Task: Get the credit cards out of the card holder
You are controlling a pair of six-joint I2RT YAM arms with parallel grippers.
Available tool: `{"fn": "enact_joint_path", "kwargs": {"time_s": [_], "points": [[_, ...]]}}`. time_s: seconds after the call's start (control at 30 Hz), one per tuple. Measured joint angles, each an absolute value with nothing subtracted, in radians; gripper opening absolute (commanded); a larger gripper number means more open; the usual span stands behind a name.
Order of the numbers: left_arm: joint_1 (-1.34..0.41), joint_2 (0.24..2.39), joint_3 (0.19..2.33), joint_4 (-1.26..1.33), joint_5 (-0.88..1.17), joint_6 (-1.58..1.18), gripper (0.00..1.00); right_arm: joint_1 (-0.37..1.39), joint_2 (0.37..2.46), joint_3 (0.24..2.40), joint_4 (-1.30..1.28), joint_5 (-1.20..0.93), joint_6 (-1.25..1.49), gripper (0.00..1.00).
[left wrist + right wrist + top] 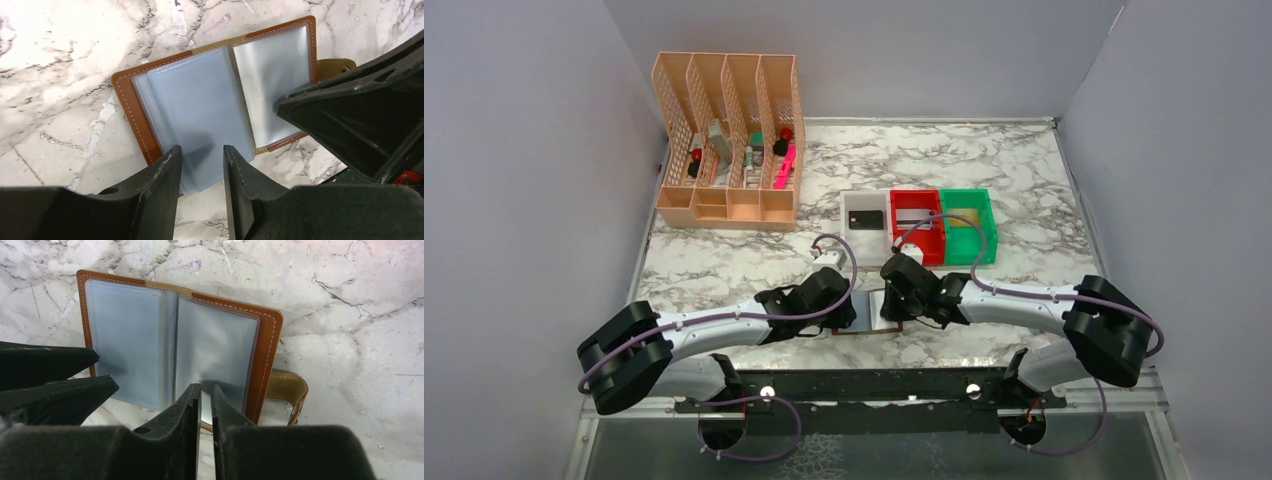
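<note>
Currently card holder (200, 95) lies open, spine pointing away; left claw (201, 152) part-open astride its left half's near edge, holding nothing. Right claw (205, 388) near-shut at right half, grip unclear.

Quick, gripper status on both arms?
Left gripper: open, jaws either side of the near edge of the card holder and its plastic sleeves.
Right gripper: jaws nearly together at the sleeves' edge; whether it grips cannot be told.

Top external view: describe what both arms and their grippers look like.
The left arm and right arm have pale grey links between chunky black joint housings, with a thin purple cable looping along each. The left gripper and right gripper each carry two matte black, wedge-shaped fingers.
</note>
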State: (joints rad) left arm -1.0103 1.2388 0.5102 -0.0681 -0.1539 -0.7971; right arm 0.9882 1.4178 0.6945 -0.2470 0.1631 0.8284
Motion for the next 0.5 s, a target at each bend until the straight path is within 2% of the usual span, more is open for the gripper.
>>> {"fn": "enact_joint_path", "kwargs": {"time_s": [0.5], "points": [[-1.010,1.263,0.521,-0.075,-0.155,-0.799,0.39,0.988,1.433,0.694,-0.225,0.134,0.828,0.19]]}}
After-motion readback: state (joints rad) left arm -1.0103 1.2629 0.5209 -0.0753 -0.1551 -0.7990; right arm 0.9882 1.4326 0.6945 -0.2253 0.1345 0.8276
